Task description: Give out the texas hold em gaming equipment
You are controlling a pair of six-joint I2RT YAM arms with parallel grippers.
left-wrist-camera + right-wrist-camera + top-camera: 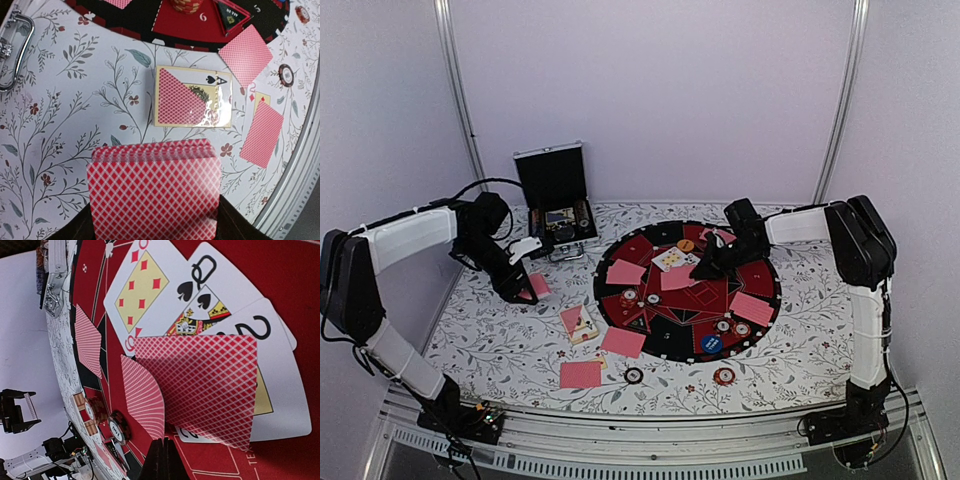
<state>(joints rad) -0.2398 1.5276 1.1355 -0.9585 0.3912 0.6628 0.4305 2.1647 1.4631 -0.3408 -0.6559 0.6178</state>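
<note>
Left pincer (527, 293): clamped on a deck (155, 192) of red-backed cards, slightly fanned and carried above the flowered surface (490, 335) at its left side, in front of the case.
Right pincer (161, 450): fingers pressed together, low over the red felt of the round mat (665, 352). A tilted red-backed card (200, 385) stands just ahead of the tips; whether its edge is nipped cannot be told.
Beneath that card: three face-up cards overlap on the felt. They are a diamonds card (142, 290), the queen of spades (207, 287) and a black two (272, 365).
Singles on the mat: a left-sector card (625, 271) and a right-sector card (752, 308), both face down and well apart.
Singles on the surface: a front card (580, 374) near the front edge and a rim-side card (623, 342) just beside the mat's lower left rim, both face down.
Chips: a dark chip (634, 375) and an orange-red chip (724, 376) lie apart on the surface in front of the mat. A striped chip (722, 325) and a blue chip (711, 343) sit near the mat's front rim.
Card box (192, 97): printed with the ace of spades, flat on the surface between the deck and the mat.
Case (557, 195): black with silver edges, lid raised, at the back left of the surface.
</note>
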